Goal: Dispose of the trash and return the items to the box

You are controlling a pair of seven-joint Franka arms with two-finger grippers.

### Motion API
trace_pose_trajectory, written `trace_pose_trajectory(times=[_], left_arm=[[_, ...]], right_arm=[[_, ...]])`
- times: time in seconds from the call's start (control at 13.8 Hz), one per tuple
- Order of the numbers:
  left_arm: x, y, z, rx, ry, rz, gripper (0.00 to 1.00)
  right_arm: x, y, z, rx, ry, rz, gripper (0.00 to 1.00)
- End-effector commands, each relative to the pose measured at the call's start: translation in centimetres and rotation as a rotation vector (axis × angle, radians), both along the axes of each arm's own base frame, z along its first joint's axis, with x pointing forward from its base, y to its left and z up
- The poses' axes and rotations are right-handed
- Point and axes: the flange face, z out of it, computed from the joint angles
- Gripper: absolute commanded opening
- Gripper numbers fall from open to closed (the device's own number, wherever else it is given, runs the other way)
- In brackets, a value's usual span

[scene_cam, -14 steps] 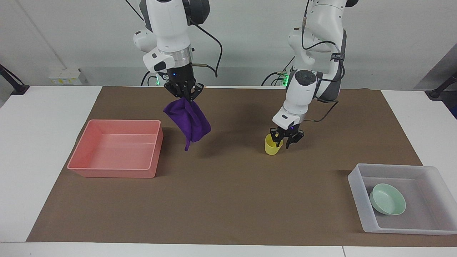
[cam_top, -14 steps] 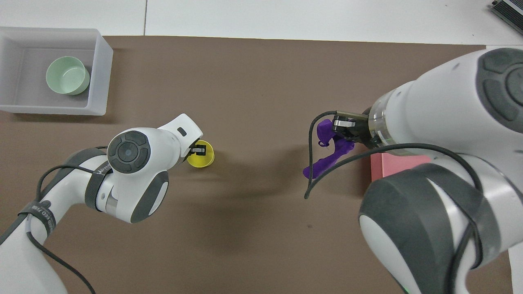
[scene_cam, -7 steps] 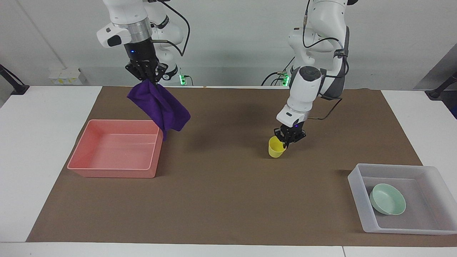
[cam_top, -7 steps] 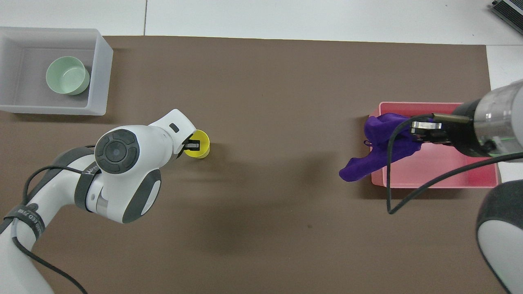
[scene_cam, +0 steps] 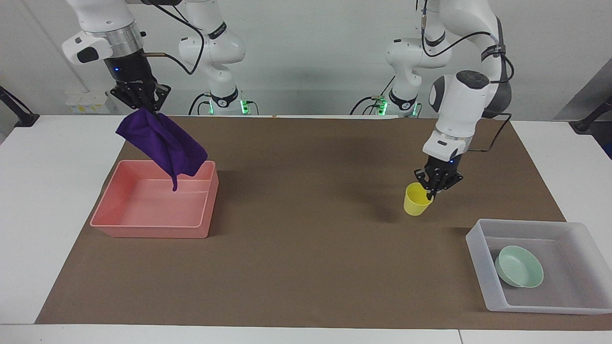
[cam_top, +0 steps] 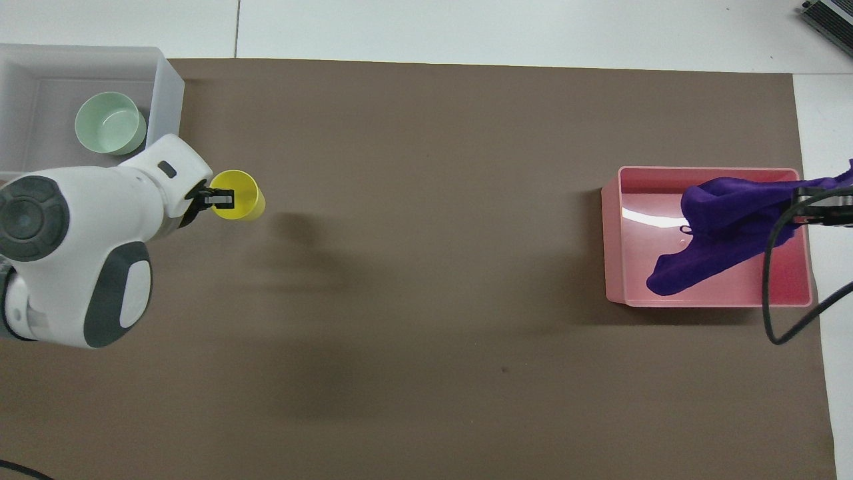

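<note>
Bowl (scene_cam: 519,273) first: the pale green bowl is sitting upright in my clear plastic box (scene_cam: 478,248) at the left arm's end of the table, and nothing else is lying in that box. The pink tray (scene_cam: 152,230) at the right arm's end is holding nothing on its floor.

My right gripper (scene_cam: 142,106) is hanging high over the pink tray, pinched shut on the top of the purple rag (scene_cam: 162,143). The rag is dangling down in a broad, slanting fold, with its pointed tail aiming at the tray floor but not touching it. From overhead, my right gripper is cut off at the edge, and only its dark tip and a cable are showing.

My left gripper (scene_cam: 434,187) is pinching the rim of the yellow cup (scene_cam: 416,200), one finger inside and one outside. The cup is up off the brown mat (scene_cam: 306,267), between the middle of the table and the clear box. Its mouth is pointing up and tipping a little. From overhead, my big white wrist is hiding part of the clear box's near wall.
</note>
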Motion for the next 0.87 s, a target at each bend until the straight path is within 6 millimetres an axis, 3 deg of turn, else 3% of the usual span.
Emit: trace_pose_trajectory(times=[0.0, 0.14, 0.43, 0.65, 0.8], left_arm=[[2.3, 3.7, 2.2, 0.019, -0.035, 0.031, 0.0], [4.0, 7.0, 3.9, 0.019, -0.066, 0.081, 0.0], [9.1, 14.3, 5.3, 0.044, -0.038, 0.107, 0.0], [11.9, 18.4, 5.4, 0.015, -0.058, 0.152, 0.0], [13.4, 20.5, 4.4, 0.015, -0.049, 0.158, 0.0]], right_arm=[[-0.1, -3.6, -2.0, -0.024, -0.018, 0.051, 0.0], [0.2, -5.0, -3.7, -0.033, -0.034, 0.07, 0.0], [0.4, -5.4, -8.9, -0.035, -0.049, 0.064, 0.0], [0.8, -5.3, -13.9, -0.036, -0.069, 0.057, 0.0], [0.4, -5.9, -17.8, -0.038, -0.077, 0.046, 0.0]])
